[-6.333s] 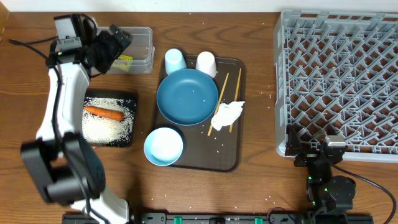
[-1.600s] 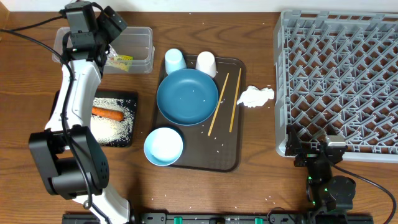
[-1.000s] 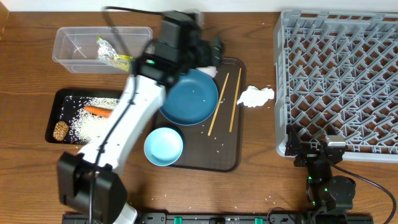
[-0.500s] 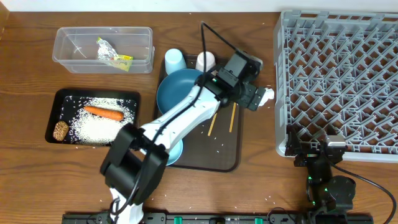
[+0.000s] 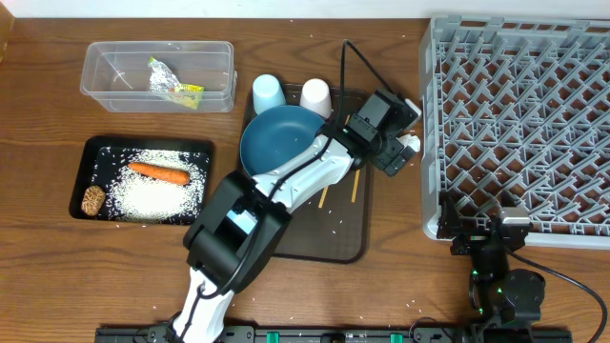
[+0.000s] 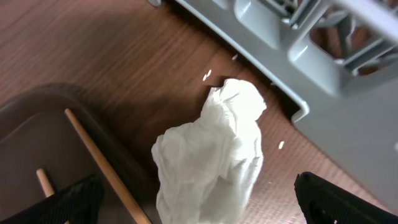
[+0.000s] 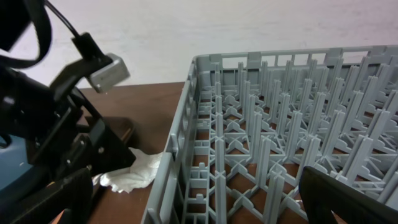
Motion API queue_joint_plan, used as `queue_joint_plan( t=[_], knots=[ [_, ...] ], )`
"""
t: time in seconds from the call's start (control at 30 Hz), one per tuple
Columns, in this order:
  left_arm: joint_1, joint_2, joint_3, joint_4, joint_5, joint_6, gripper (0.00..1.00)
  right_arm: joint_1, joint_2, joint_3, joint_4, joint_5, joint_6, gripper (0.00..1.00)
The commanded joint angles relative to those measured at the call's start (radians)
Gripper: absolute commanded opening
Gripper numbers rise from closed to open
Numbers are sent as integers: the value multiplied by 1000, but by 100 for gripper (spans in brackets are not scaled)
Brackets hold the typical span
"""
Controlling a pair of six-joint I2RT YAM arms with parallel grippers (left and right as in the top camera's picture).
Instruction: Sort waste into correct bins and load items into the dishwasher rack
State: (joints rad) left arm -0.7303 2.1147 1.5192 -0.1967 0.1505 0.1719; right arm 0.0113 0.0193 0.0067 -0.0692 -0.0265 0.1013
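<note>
The left hand (image 6: 196, 190), spread wide, is hovering above the crumpled white tissue (image 6: 214, 149) lying on the tabletop (image 6: 93, 50) just beside the dishwasher rack (image 6: 336, 93), its long axis running 1-to-7 o'clock in the wrist view, while the spread right hand (image 7: 193, 193) is sitting well apart.

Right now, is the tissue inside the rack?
No, the tissue lies on the wooden table, just outside the rack and its grey wall.
</note>
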Motion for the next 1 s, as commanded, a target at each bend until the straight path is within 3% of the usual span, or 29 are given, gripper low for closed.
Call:
queue_joint_plan(
  t=[0.0, 0.33, 0.87, 0.97],
  knots=[
    [-2, 36, 9, 16, -18, 128, 99, -17, 0, -1, -3, 0, -10, 99],
    [-22, 71, 9, 21, -57, 345, 99, -17, 0, -1, -3, 0, -10, 99],
    [-39, 130, 9, 57, -59, 379, 99, -17, 0, -1, -3, 0, -10, 99],
    [-40, 130, 9, 81, -59, 378, 93, -17, 0, -1, -3, 0, -10, 99]
  ],
)
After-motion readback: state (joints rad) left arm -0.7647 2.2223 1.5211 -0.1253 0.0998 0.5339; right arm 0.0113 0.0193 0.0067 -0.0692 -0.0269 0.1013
